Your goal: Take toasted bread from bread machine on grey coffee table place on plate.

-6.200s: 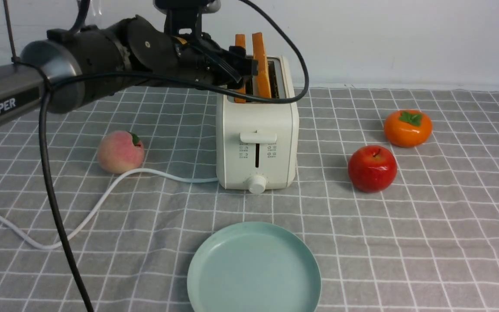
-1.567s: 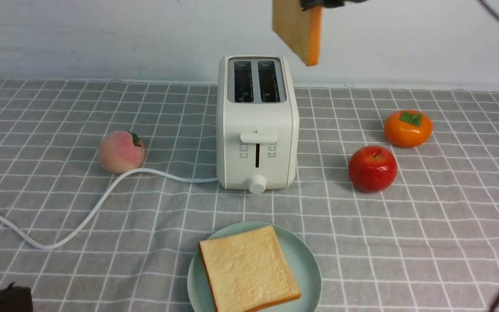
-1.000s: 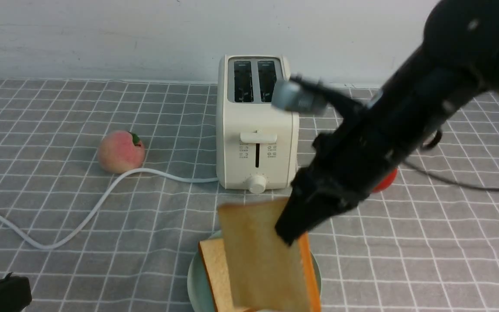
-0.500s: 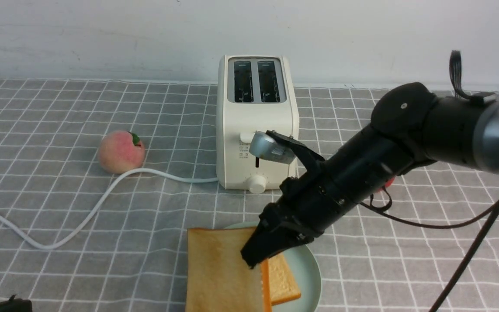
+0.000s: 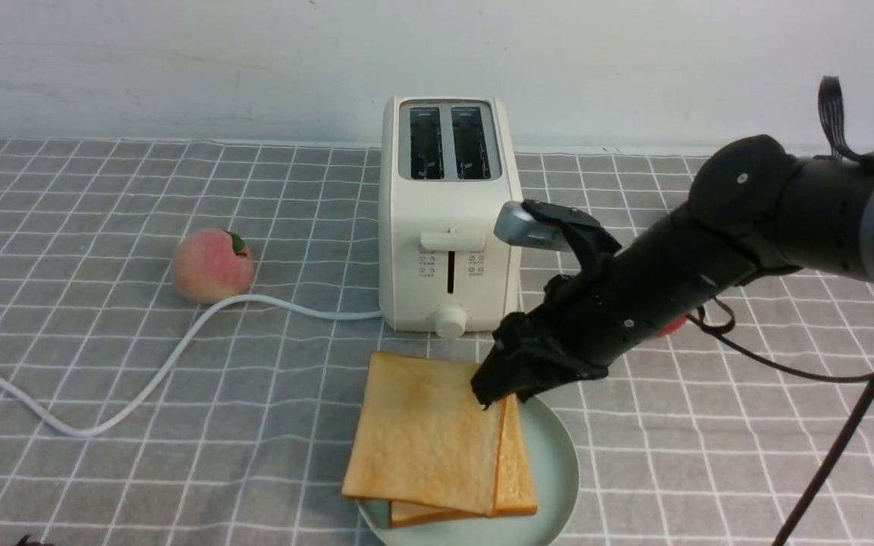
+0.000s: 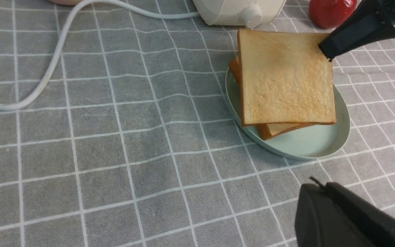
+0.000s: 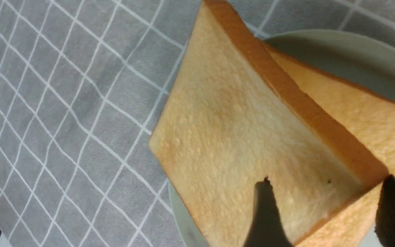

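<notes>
The upper slice of toast [image 5: 429,432] lies over the lower slice [image 5: 517,478] on the green plate [image 5: 554,447], overhanging its rim. The right end effector [image 7: 327,177] is spread wide at the upper slice's corner; the left end effector [image 6: 321,184] is closed, well to the left of the plate. Beyond stands the cream toaster [image 5: 444,205], between a peach [image 5: 212,265] and a red apple [image 6: 331,12] on the checked counter [image 5: 217,394].

From here, the broad left front part of the tabletop [image 5: 179,485] lies open. Farther back, the peach [image 5: 212,266] and the white cord [image 5: 202,322] break up that side. The toaster [image 5: 451,227] blocks the way straight behind the plate [image 5: 558,455]. To the plate's right, the right arm [image 5: 634,303] slants over the tabletop, its dangling cable [image 5: 847,425] crossing the right front part.
</notes>
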You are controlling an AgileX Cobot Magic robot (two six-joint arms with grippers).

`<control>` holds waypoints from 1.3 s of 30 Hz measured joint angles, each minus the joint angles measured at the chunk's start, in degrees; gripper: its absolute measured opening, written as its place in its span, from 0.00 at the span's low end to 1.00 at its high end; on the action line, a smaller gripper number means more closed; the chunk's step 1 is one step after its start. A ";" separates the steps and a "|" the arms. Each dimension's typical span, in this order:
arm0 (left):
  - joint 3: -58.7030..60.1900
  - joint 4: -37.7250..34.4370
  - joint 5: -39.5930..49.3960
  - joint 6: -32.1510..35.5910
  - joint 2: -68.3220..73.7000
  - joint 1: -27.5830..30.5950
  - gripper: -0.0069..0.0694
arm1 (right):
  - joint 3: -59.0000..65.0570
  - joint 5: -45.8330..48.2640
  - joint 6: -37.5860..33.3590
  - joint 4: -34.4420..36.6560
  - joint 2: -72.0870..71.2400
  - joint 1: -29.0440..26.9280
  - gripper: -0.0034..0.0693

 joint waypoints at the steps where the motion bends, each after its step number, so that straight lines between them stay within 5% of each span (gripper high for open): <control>1: 0.00 0.00 0.01 0.00 0.00 0.00 0.07 | 0.00 0.31 0.41 -0.70 -0.32 -0.56 0.69; 8: 0.00 -0.11 0.14 0.00 0.00 0.00 0.07 | -1.10 6.07 1.87 -8.07 -6.86 -4.12 0.68; 12: 0.00 -0.16 0.14 0.00 0.00 0.00 0.07 | -4.37 10.92 10.58 -17.74 -15.03 -6.90 0.50; 15: 0.00 -0.27 -0.80 0.00 0.00 0.00 0.07 | -7.08 14.06 20.24 -28.46 -25.10 -9.02 0.22; 19: 0.00 -0.43 -4.66 0.00 0.00 0.00 0.08 | -7.34 15.18 27.74 -37.39 -36.03 -9.52 0.03; 27: 0.00 -2.52 -15.96 0.00 0.00 0.00 0.08 | -0.80 8.19 40.83 -49.67 -63.06 -9.52 0.04; 34: 0.00 -4.99 -20.96 0.00 1.68 0.00 0.08 | 28.52 -16.46 49.27 -60.71 -99.03 -9.57 0.04; 39: 0.00 -5.52 -23.43 0.00 4.26 0.00 0.08 | 42.25 -20.15 58.54 -67.72 -108.16 -9.57 0.05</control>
